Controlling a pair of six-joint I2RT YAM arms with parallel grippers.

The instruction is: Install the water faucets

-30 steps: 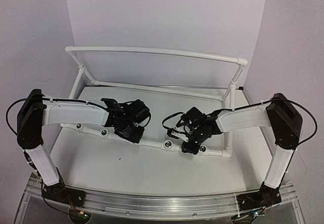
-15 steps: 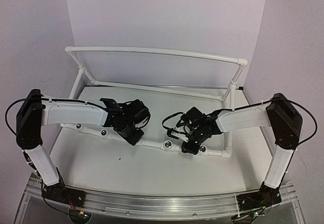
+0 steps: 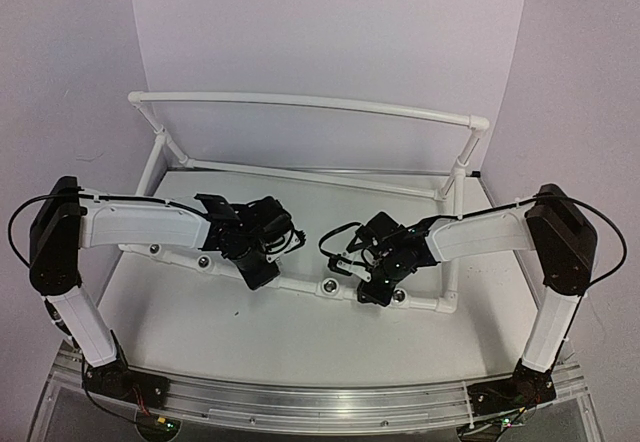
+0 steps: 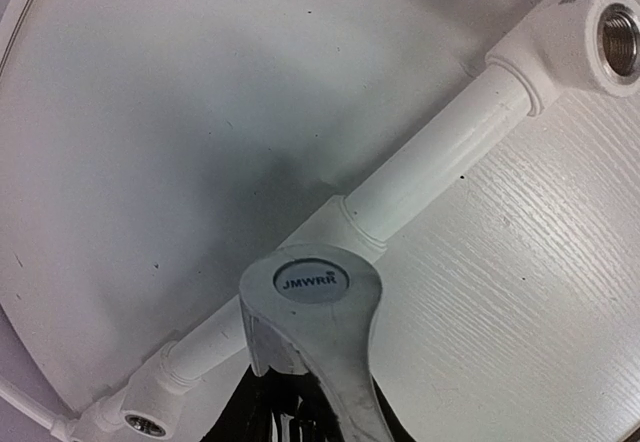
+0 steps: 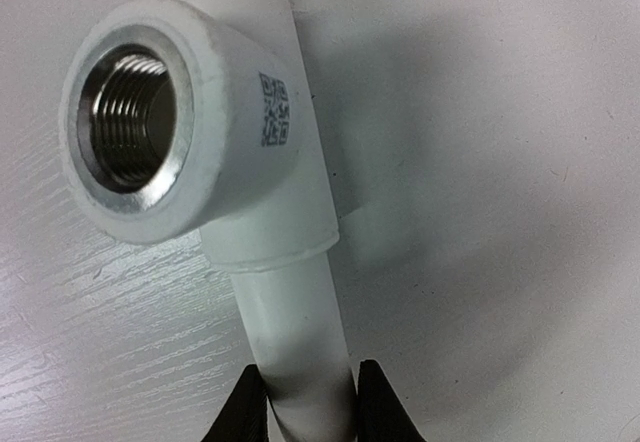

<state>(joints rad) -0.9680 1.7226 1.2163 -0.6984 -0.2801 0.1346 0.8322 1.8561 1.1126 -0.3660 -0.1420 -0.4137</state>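
Observation:
In the left wrist view a chrome water faucet [image 4: 312,334] with a round cap marked JMWRR sits in my left gripper [image 4: 300,417], right over a joint of the white pipe [image 4: 440,162]. Its lower body is hidden between the dark fingers. In the top view my left gripper [image 3: 256,262] points down at the front pipe rail [image 3: 295,284]. My right gripper [image 3: 374,288] is shut on that rail further right. In the right wrist view its fingertips [image 5: 247,410] clamp the white pipe [image 5: 295,332] just below a tee with a threaded metal socket [image 5: 130,117].
The white pipe frame stands on the white table, with a raised back rail [image 3: 310,104] and side posts [image 3: 458,177]. Open sockets show along the front rail [image 3: 329,285], also to the upper right [image 4: 620,42] and lower left [image 4: 146,424] of the faucet.
My left wrist has turned and shifted slightly left and down over the front rail with the faucet. The right arm has barely moved.

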